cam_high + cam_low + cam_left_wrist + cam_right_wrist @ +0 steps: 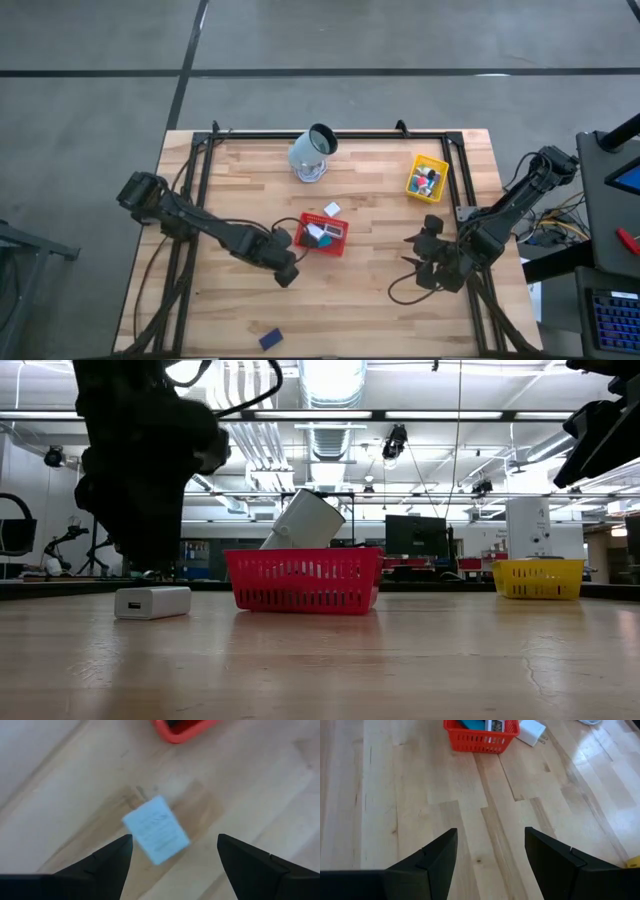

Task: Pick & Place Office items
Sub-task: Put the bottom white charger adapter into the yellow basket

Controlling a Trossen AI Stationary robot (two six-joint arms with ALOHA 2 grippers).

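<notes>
Pick step in hand. Left end effector point(175, 852) spread wide, hovering over pale block point(156, 830) just beside red tray point(322, 233), near table's middle (nothing grasped). Next: descend, clench. Right end effector point(490, 847) released, idle near right edge.

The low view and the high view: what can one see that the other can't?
Only the low view shows the room behind the table, with ceiling lights and screens. Only the high view shows the dark blue item near the table's front edge, the things inside the yellow tray, and the right tool open over bare wood. Both show the red tray and the tipped cup.
</notes>
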